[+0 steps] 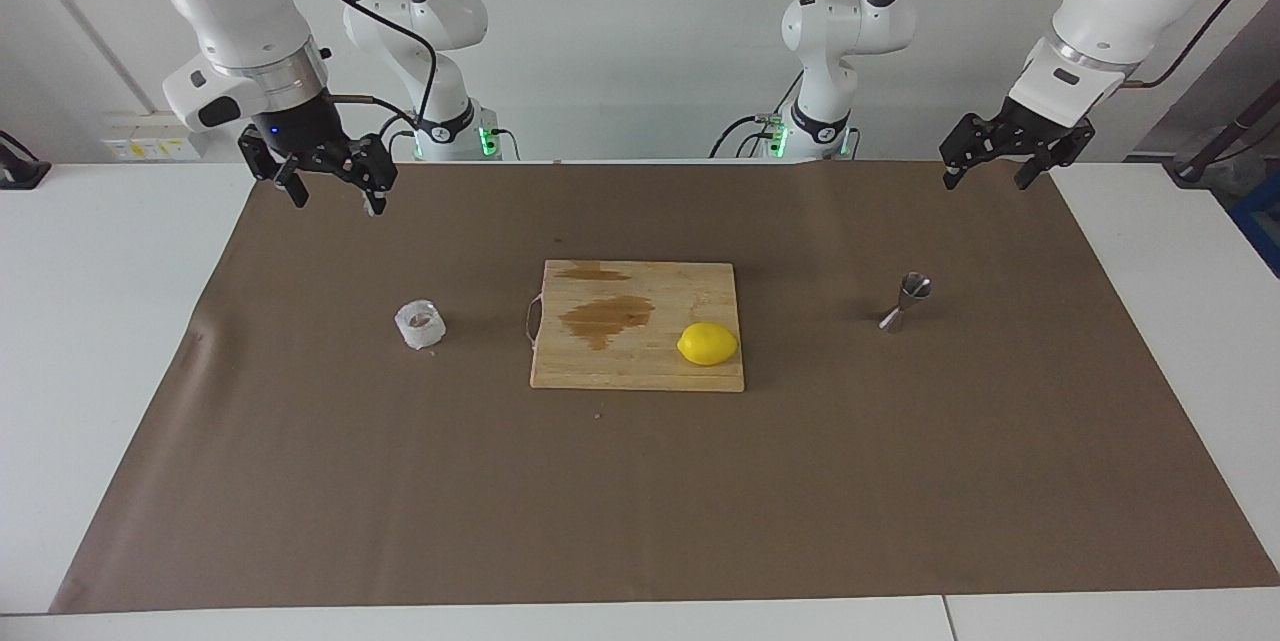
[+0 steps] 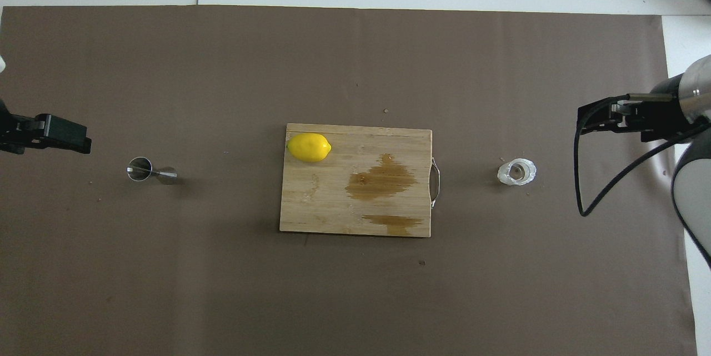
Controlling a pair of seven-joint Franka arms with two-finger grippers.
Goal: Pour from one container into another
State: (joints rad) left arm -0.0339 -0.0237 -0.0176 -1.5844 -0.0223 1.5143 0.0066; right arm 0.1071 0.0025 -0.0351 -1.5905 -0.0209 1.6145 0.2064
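Fingers (image 1: 297, 189) spread, above paper's (image 1: 640, 481) ends.

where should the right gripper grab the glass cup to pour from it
Grip the glass cup across its faceted side wall, coming in level from the robots' side. It stands upright with its mouth open, so a side hold leaves the rim free and lets the right gripper tip it.
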